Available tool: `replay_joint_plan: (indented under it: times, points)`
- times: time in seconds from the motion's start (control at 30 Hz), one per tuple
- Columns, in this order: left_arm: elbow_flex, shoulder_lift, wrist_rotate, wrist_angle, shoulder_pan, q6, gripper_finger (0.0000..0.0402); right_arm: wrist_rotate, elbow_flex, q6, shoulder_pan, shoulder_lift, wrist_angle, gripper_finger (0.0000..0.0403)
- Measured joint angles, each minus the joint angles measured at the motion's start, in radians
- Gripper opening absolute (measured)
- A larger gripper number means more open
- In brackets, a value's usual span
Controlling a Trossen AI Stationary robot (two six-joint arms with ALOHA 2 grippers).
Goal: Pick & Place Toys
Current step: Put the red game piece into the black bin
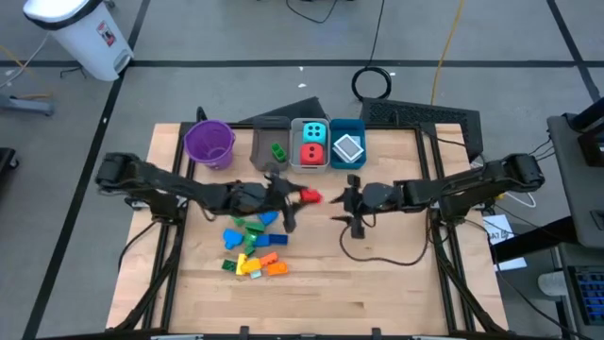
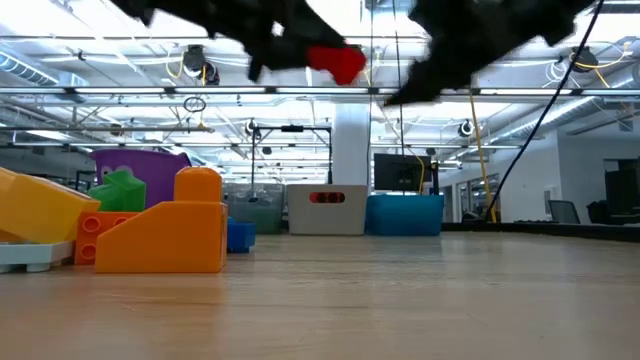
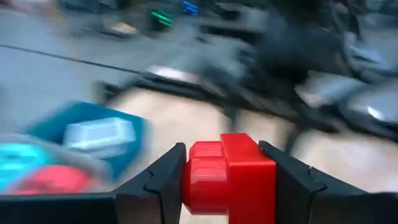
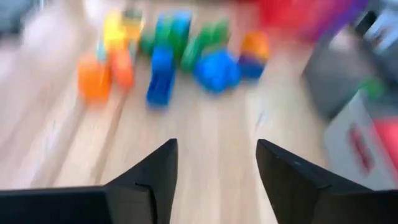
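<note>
My left gripper (image 1: 304,196) is shut on a red brick (image 1: 310,196) above the table's middle, in front of the bins. My right gripper (image 1: 342,201) stands just right of it, open, with nothing between its fingers (image 4: 214,168). A heap of blue, green, yellow and orange bricks (image 1: 253,247) lies on the table nearer the front. The grey bin (image 1: 272,146) holds a green brick (image 1: 278,150). In the white bin (image 1: 310,144) lie a cyan die (image 1: 312,131) and a red die (image 1: 311,155). The blue bin (image 1: 347,144) holds a white flat piece (image 1: 348,147). My left gripper pinches the red brick between its two fingers, one on each of the brick's opposite sides (image 3: 193,180). The fingers come almost level from the table's left. The brick is lifted clear of the table (image 2: 338,62).
A purple bucket (image 1: 209,142) stands at the far left of the bins. In the low view, an orange brick (image 2: 160,225) and a yellow one (image 2: 40,210) stand close to the lens. Bare wood (image 1: 377,264) lies at the front right.
</note>
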Motion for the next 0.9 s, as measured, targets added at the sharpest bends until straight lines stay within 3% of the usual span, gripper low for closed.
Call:
replay_joint_plan:
  times: [0.17, 0.3, 0.53, 0.9]
  points:
    - [0.000, -0.121, -0.341, -0.269, 0.003, -0.047, 0.0174, 0.025, 0.007, 0.026, -0.002, -0.102, -0.064, 0.0213]
    - [0.002, -0.157, -0.485, -0.390, 0.074, -0.136, 0.0180, 0.020, 0.004, 0.044, 0.000, -0.125, -0.088, 0.0216]
    - [-0.007, -0.081, -0.477, -0.512, 0.268, -0.287, 0.0175, 0.023, 0.004, 0.039, -0.001, -0.113, -0.082, 0.0210]
    - [-0.005, 0.059, -0.261, -0.461, 0.486, -0.315, 0.0226, 0.023, 0.004, 0.032, -0.002, -0.113, -0.076, 0.0209]
